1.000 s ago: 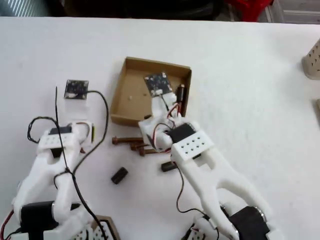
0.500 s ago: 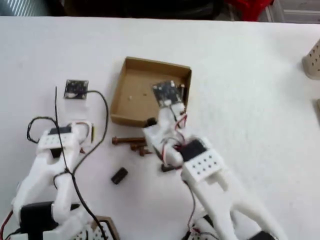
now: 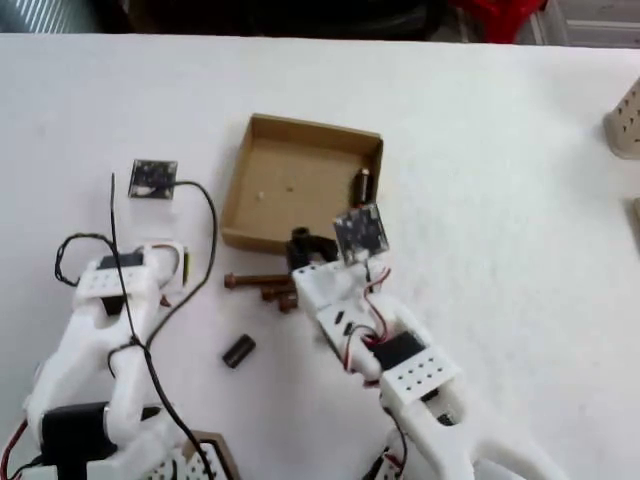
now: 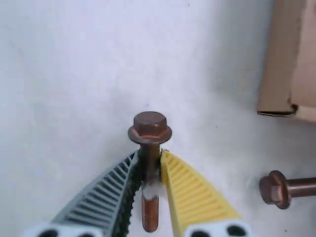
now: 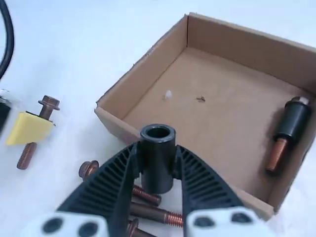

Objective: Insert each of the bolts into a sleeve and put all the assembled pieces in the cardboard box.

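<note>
White table (image 3: pixel 520 250) with two white arms on it. Open-topped brown cardboard box (image 3: pixel 270 180) sits mid-table, beyond both arms. Right arm (image 3: pixel 430 375) is angled toward the box's near wall. Left arm (image 3: pixel 95 335) is off to one side, apart from the box.

Right gripper (image 5: pixel 158 148), black jaws, is clamped on a black cylindrical sleeve (image 5: pixel 158 173). The sleeve is upright, bore facing up, just outside the box's near wall.

Left gripper (image 4: pixel 149 155), one grey finger and one yellow, is pinching a copper hex-head bolt (image 4: pixel 149 127) by the shank. The bolt's head is clear past the fingertips, over bare table.

One assembled piece (image 5: pixel 285 129), a copper bolt in a black sleeve, lies inside the box against a side wall, threaded end sticking out.

Loose copper bolts (image 3: pixel 262 287) are bunched on the table just beside the box's near wall, near the right gripper. A second loose black sleeve (image 3: pixel 238 351) lies on the table between the arms.
</note>
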